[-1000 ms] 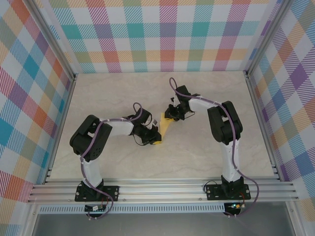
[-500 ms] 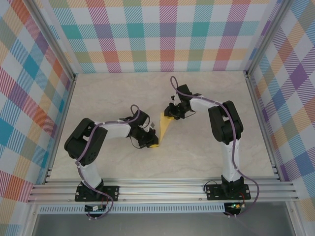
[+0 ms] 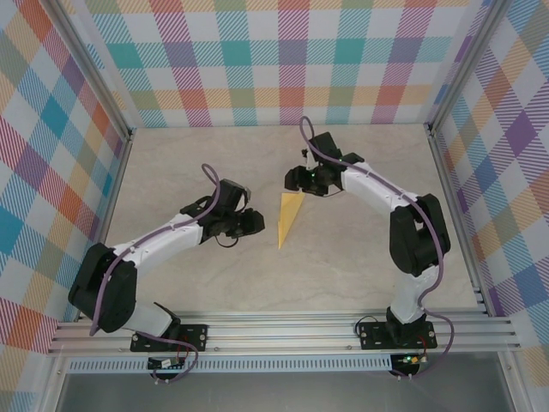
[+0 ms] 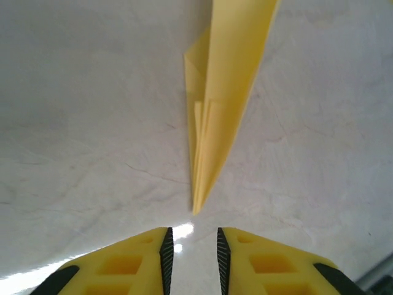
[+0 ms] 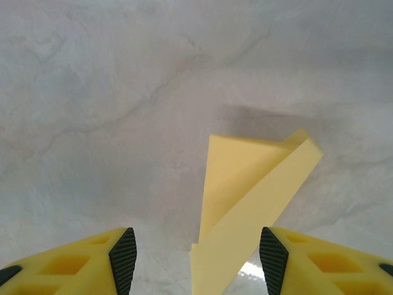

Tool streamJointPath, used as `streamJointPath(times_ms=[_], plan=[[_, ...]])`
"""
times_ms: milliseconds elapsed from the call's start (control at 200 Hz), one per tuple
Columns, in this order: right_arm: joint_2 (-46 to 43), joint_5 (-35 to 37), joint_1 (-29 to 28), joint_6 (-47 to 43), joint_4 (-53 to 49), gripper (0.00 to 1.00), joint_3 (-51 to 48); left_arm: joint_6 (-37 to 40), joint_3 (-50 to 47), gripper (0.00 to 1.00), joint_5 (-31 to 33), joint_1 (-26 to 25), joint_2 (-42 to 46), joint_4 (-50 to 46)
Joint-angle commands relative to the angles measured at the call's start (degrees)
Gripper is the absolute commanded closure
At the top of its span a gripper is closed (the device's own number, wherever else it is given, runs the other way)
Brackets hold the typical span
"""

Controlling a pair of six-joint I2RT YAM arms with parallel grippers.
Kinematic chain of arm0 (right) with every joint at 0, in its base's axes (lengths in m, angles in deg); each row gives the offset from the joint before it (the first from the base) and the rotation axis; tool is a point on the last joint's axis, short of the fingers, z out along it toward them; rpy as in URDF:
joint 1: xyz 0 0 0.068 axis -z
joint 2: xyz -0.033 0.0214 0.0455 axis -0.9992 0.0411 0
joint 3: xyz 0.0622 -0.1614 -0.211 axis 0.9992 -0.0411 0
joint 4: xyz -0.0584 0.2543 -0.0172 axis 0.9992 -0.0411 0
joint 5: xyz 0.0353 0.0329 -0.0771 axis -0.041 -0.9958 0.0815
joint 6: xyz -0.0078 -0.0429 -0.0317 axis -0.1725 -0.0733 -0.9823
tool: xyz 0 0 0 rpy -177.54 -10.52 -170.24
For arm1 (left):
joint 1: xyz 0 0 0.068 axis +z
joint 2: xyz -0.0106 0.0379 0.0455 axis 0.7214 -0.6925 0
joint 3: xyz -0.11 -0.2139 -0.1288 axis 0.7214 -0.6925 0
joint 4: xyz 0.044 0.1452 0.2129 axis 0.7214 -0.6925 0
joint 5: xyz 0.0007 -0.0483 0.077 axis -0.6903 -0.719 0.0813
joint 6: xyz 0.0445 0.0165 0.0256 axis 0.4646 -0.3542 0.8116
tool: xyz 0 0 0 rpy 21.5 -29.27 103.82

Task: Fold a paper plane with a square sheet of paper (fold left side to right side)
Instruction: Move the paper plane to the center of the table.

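Yellow-orange paper, folded into the narrow paper plane point(image 3: 288, 220), lies flat near the middle of your pale marbled surface point(image 3: 360, 266). Its wide end points far and its sharp tip points near, leaning slightly left. In your left wrist view the plane point(image 4: 224, 92) shows layered folds along its left edge, and its tip stops just short of the fingers.

Your left pincer point(image 3: 256, 222) sits just left of the plane and apart from it. Its jaws are released, parted by a narrow gap with nothing between them point(image 4: 191, 246).

Your right pincer point(image 3: 294, 178) hovers at the plane's far, wide end. Its jaws are released and spread wide point(image 5: 196, 252). The plane's wide end point(image 5: 245, 196) lies below the black pads point(image 5: 123, 253), touching neither, with one flap lifted slightly.

Checked panels point(image 3: 292, 60) in many colours wall in the surface.
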Motion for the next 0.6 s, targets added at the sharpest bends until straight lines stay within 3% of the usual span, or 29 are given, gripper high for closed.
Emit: streamJointPath(times_ms=[0, 195, 275, 490, 595], plan=[[2.94, 2.99, -3.02, 2.93, -4.53, 0.42, -2.15, -0.18, -0.38, 0.67, 12.67, 0.43, 2.67, -2.64], [7.56, 3.76, -5.16, 3.27, -6.27, 0.44, -0.52, -0.16, 0.56, 0.64, 15.42, 0.47, 3.32, -3.9], [8.16, 4.45, -5.35, 3.19, -7.12, 0.56, -0.2, -0.21, 0.38, 0.63, 15.77, 0.48, 3.56, -4.4], [2.21, 4.36, -5.35, 1.06, -5.7, 0.99, -4.1, 0.0, 0.84, 0.63, 16.72, 0.45, 3.81, -5.45], [-1.83, 3.04, -3.91, 0.13, -3.92, 1.0, -8.96, 0.08, 0.99, 0.63, 16.92, 0.49, 3.94, -5.53]])
